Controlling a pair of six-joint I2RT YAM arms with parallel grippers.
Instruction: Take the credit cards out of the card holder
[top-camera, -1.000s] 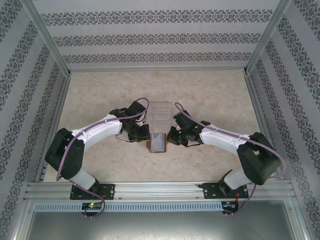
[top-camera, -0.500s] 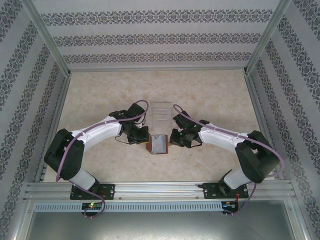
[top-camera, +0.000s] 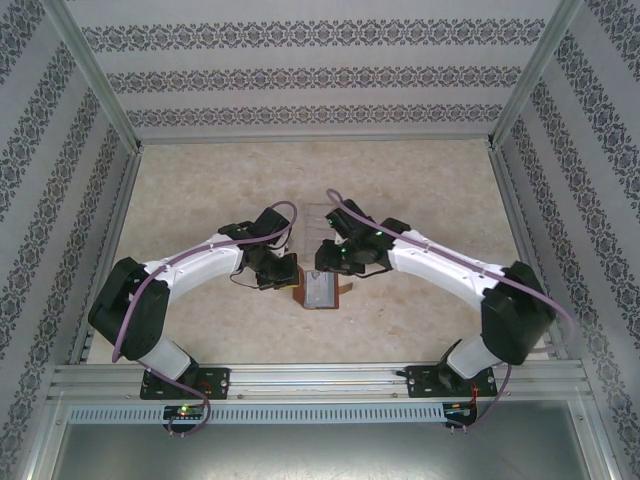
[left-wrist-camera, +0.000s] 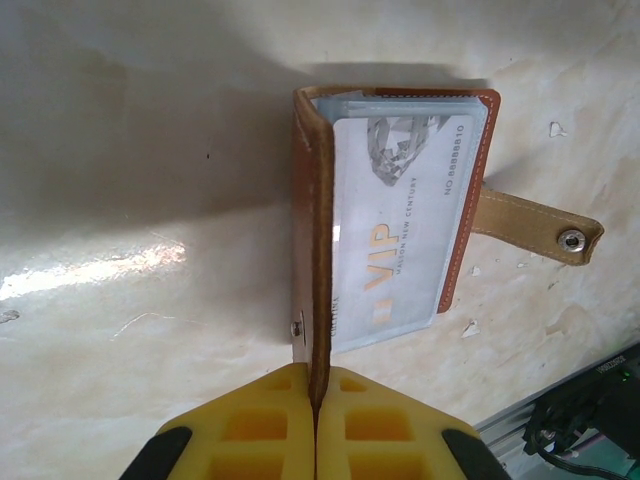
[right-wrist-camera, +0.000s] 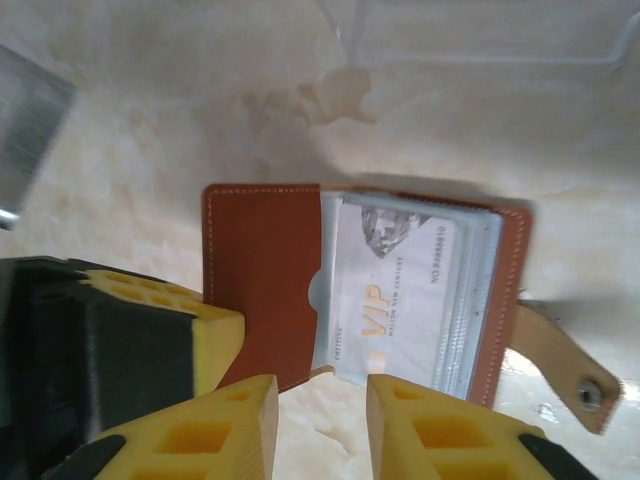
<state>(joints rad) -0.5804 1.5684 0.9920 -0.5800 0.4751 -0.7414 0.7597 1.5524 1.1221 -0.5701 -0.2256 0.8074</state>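
Observation:
The reddish-brown card holder (top-camera: 318, 290) lies opened on the table between both arms. My left gripper (left-wrist-camera: 316, 400) is shut on the card holder's left flap (left-wrist-camera: 318, 250), which stands on edge between the yellow pads. A pale credit card (left-wrist-camera: 395, 220) printed "VIP" sits in the clear inner sleeves, with further cards stacked under it. My right gripper (right-wrist-camera: 322, 410) hovers open just over the far edge of the credit card (right-wrist-camera: 395, 290), nothing between its fingers. The left gripper's yellow pad (right-wrist-camera: 215, 340) shows at the flap (right-wrist-camera: 262, 290).
A clear plastic box (top-camera: 322, 222) stands right behind the holder, its edge seen as box (right-wrist-camera: 480, 40). The strap tab (left-wrist-camera: 535, 225) with a snap sticks out to the right. Patterned walls and metal rails enclose the table.
My right gripper has opened and swung left from beside the holder to over it. The left gripper keeps its hold on the flap, unmoved.

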